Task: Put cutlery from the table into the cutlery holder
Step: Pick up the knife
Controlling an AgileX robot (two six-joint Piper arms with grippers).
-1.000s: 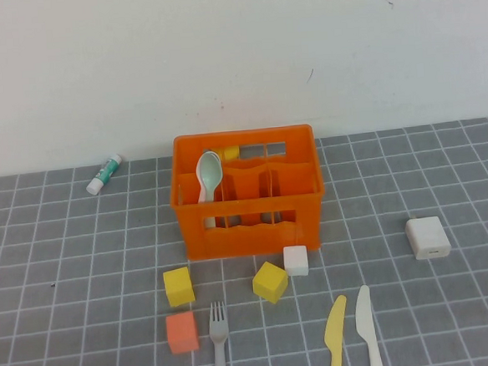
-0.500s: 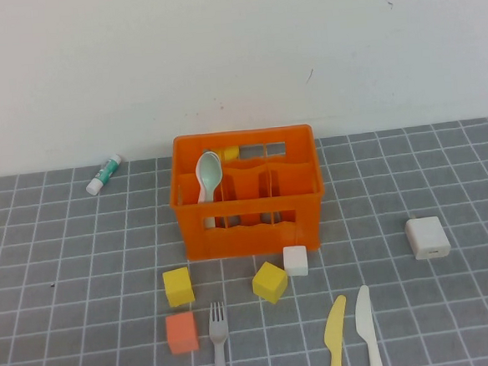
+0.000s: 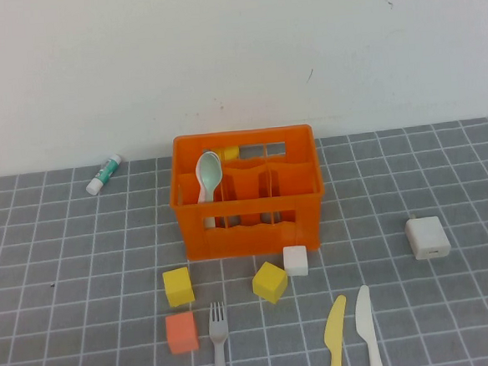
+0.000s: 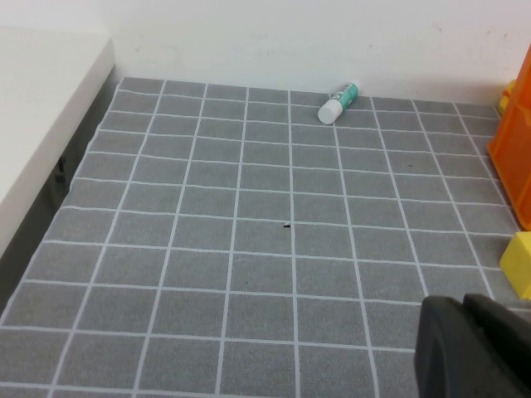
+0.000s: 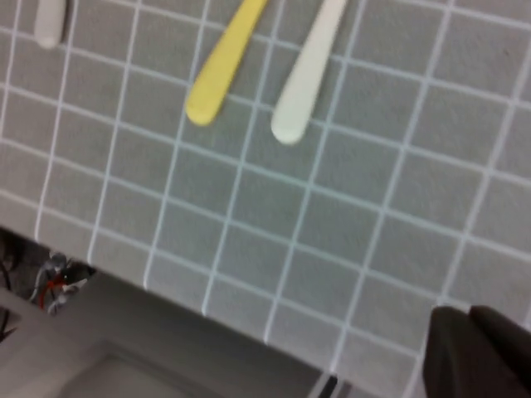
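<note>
The orange cutlery holder (image 3: 248,201) stands mid-table; its edge shows in the left wrist view (image 4: 514,157). A pale spoon with a mint green one close behind it (image 3: 208,177) stands in its left compartment. On the table near the front lie the grey fork (image 3: 218,340), the yellow knife (image 3: 335,337) and the white knife (image 3: 368,325). Their handles show in the right wrist view: fork (image 5: 50,21), yellow knife (image 5: 222,66), white knife (image 5: 307,75). My left gripper (image 4: 473,348) is shut and empty above bare table. My right gripper (image 5: 477,352) is shut and empty near the table's front edge.
Two yellow cubes (image 3: 178,286) (image 3: 270,282), a white cube (image 3: 295,261) and a salmon cube (image 3: 182,332) lie in front of the holder. A white block (image 3: 426,238) lies to the right. A glue stick (image 3: 103,174) lies by the back wall at left.
</note>
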